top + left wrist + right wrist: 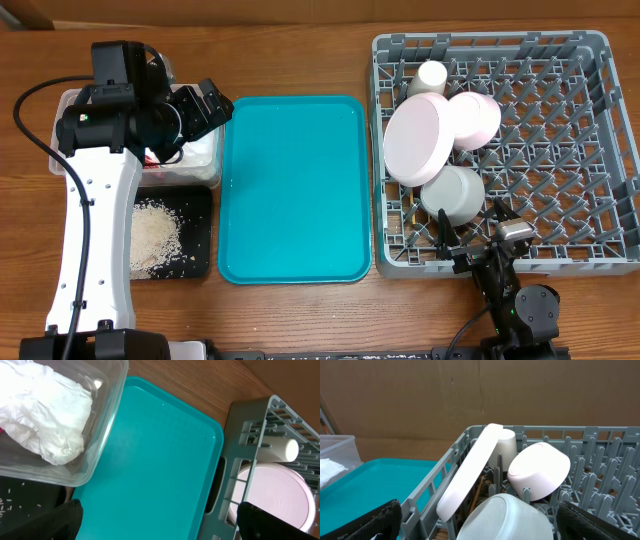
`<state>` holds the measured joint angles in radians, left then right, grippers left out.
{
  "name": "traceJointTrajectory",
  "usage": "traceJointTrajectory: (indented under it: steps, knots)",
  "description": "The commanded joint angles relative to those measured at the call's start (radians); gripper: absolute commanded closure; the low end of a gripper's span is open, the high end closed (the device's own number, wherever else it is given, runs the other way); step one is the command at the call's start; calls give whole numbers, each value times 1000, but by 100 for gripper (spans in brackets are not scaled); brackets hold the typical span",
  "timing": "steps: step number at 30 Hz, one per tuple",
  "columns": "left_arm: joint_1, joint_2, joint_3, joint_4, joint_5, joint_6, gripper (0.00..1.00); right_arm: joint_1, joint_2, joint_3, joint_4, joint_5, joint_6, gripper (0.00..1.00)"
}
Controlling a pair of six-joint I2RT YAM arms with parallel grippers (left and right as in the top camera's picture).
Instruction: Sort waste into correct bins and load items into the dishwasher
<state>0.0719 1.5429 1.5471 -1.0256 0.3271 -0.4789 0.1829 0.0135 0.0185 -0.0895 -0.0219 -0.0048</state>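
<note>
The crumpled white napkin (50, 415) lies in the clear tub (107, 420), with a bit of red wrapper (150, 157) beside it. Rice grains (155, 235) lie in the black tray (198, 205). My left gripper (212, 108) is open and empty over the tub's right edge, above the teal tray; it also shows in the left wrist view (160, 525). The grey rack (580, 150) holds the pink plate (418, 140), pink bowl (478, 118), white cup (430, 78), grey-white bowl (452, 192) and chopsticks (477, 492). My right gripper (470, 232) is open at the rack's front edge, near the grey-white bowl (505, 520).
The teal serving tray (290, 190) lies between the bins and the rack, with nothing on it. The left arm's white link (95, 230) runs along the left side beside the black tray. Brown cardboard stands behind the table in the right wrist view (420, 400).
</note>
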Motion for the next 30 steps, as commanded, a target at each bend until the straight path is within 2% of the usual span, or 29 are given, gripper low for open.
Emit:
traceJointTrajectory:
  steps: [1, 19, 26, 30]
  knots:
    - [0, -7, 23, 2, 10, 8, 0, -6, -11, -11, 6, -3, -11, 0]
    - [0, -12, 23, 2, 2, 8, 0, -7, -11, -11, 6, -3, -11, 0]
    - [-24, -206, 23, 2, 3, 8, 0, -6, -11, -11, 6, -3, -11, 0]
    - [-40, -338, 22, 1, -103, 11, 0, -6, -11, -11, 6, -3, -11, 0]
